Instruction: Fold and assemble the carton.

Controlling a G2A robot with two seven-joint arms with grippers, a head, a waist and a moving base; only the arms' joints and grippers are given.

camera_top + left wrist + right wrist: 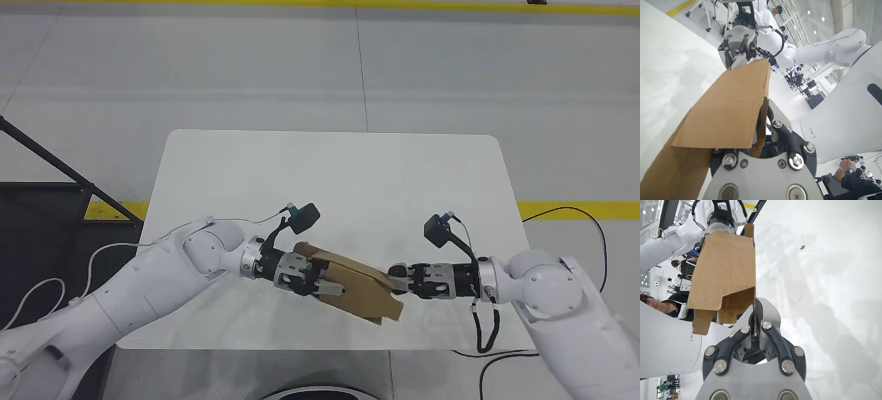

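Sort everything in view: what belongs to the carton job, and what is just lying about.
In the job: carton, held between the two arms; left gripper, jaws shut on one end; right gripper, jaws shut on the other.
Lying about: small brown scrap on the table.

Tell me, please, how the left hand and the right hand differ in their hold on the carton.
The left hand grips the carton at its left end, the right hand at its right end. The left hand overlaps a broad panel; the right hand pinches only a thin edge. Both are shut on the carton.
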